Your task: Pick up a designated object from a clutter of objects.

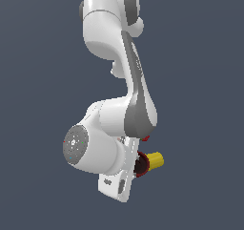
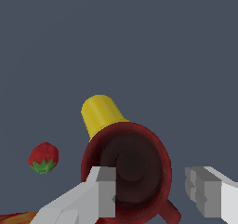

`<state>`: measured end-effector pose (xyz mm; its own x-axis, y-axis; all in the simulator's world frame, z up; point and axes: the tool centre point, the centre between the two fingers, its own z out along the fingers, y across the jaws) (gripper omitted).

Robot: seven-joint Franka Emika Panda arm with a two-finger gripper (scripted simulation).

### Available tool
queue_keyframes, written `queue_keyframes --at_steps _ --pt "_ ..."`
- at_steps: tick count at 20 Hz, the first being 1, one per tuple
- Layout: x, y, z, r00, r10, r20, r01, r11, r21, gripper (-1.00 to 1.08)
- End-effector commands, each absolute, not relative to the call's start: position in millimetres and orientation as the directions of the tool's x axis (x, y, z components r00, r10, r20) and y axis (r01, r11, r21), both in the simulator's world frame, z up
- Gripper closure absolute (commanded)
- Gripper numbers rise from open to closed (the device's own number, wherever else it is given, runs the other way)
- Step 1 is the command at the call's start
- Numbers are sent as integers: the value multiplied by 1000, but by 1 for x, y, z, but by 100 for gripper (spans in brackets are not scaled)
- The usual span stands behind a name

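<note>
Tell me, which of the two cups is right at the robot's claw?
The dark red mug, with its dark inside and small handle. It sits between the open gripper fingers, while the yellow cup lies beyond it.

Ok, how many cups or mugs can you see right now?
2. The dark red mug sits between the gripper fingers; the yellow cup lies just behind, touching it. The arm may hide others.

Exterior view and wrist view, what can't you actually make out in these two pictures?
- Dark red mug with a dark inside: in the exterior view the white arm hides part of it.
- Yellow plastic cup: in the wrist view the mug covers its mouth.
- Pincer: not seen in the exterior view, behind the arm; whether its fingers touch the mug is unclear.
- Red-orange object: cut off at the wrist view's edge, unidentifiable.
</note>
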<state>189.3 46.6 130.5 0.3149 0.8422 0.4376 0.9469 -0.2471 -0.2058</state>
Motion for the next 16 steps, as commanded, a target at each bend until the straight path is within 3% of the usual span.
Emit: queue_keyframes --at_steps 1,16 --pt "194 48 122 271 841 469 961 -205 -187 -20" --pt "206 50 98 148 821 552 988 -95 -123 -20"
